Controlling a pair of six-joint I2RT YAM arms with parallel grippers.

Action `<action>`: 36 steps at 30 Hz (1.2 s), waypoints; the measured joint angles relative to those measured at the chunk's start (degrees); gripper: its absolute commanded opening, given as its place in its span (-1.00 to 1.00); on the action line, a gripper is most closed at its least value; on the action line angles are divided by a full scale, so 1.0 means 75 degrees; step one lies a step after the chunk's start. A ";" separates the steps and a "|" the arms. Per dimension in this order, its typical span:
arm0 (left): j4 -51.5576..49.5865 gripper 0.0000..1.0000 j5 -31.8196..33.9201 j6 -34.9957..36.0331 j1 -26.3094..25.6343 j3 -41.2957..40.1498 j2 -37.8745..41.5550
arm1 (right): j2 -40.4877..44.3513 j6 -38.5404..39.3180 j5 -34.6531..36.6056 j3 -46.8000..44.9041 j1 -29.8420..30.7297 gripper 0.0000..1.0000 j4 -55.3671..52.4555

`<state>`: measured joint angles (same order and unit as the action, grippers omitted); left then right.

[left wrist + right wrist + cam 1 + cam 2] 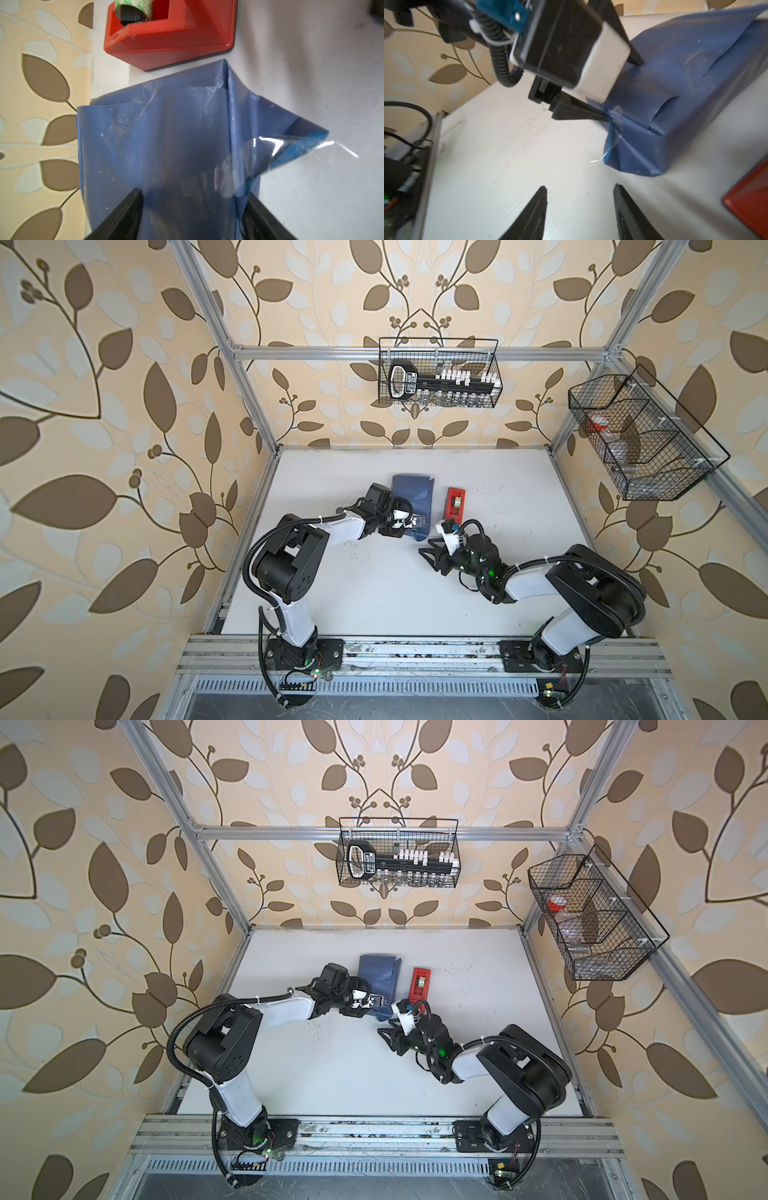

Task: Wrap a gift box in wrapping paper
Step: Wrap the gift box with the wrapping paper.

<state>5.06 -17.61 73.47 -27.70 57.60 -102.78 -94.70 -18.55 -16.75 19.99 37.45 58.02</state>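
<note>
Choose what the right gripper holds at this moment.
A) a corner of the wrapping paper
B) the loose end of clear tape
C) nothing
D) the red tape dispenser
C: in the right wrist view the right gripper has its jaws apart over the white table, with nothing between them, and it does not touch the wrapping paper.

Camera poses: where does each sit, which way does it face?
Top views: high behind the arm bases, looking down on the table; left arm and right arm visible.
Left wrist: on the left arm, looking past the left hand at the wrapped gift box and red tape dispenser.
Right wrist: on the right arm, looking past the right hand at the box and left hand.
Shared: box and dispenser in all.
</note>
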 measured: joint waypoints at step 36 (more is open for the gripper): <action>0.0041 0.45 -0.0047 -0.0268 -0.0017 -0.0012 0.0000 | -0.3634 -0.6543 0.0291 0.0997 0.0216 -0.11 0.4167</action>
<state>5.37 -17.96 71.46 -27.83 57.52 -102.78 -121.95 -67.61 -14.57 27.46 39.07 89.27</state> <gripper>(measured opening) 0.728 0.453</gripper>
